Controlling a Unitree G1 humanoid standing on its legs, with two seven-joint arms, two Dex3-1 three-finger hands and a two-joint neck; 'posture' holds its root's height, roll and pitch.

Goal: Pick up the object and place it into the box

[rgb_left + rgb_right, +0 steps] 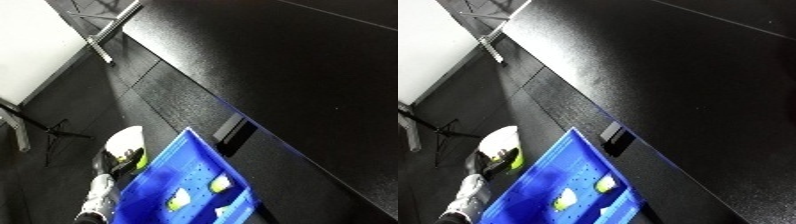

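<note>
Dark floor and a big black table fill most of the tilted view, with the blue bin parked low beside the table edge so stuff can get dropped straight in; a couple of pale yellow-green objects already sit inside it. Left hand hangs just off the bin's left rim, and it looks curled round a yellow-green object, probably ready to tip it in. Right hand isn't visible anywhere, so no clue there.
</note>
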